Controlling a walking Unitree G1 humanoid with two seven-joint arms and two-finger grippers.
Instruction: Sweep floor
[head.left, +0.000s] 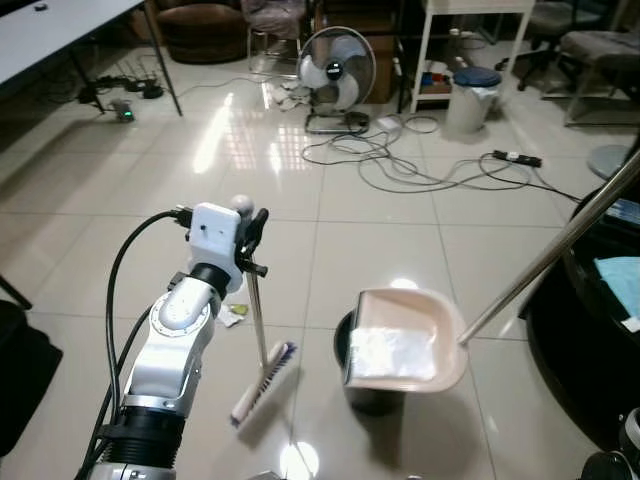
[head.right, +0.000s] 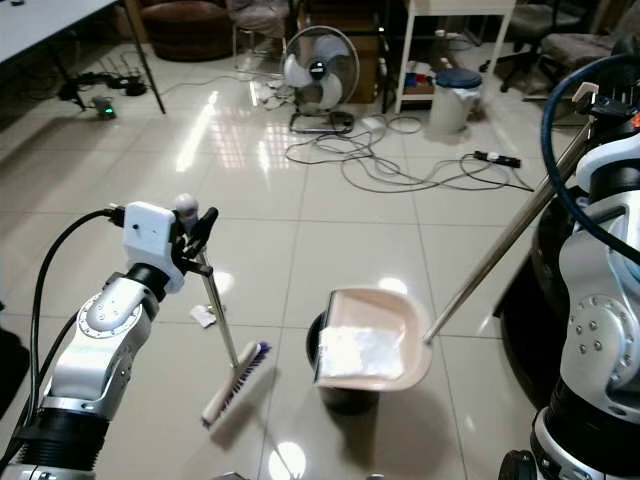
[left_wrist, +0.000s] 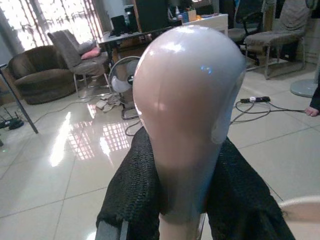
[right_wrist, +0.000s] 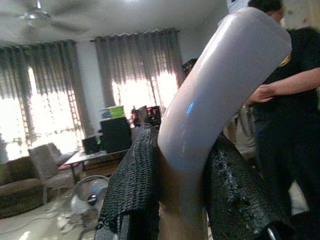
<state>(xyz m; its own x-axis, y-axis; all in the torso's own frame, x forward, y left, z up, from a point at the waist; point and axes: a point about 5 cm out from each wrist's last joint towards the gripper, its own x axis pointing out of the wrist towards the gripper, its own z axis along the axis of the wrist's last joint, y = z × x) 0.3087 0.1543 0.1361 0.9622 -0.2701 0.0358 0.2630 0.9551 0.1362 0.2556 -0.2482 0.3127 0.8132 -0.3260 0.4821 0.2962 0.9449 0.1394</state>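
My left gripper is shut on the rounded top of a broom handle. The thin rod slants down to the broom head, which rests on the tiled floor. My right gripper is shut on the upper end of a long metal dustpan handle. The beige dustpan hangs tilted over a small black bin, with a white crumpled mass lying in it. A small scrap of paper lies on the floor to the left of the broom.
A floor fan, loose cables, a power strip and a white lidded bin stand ahead. A table is far left. A dark round object sits close on the right. A person stands to my right.
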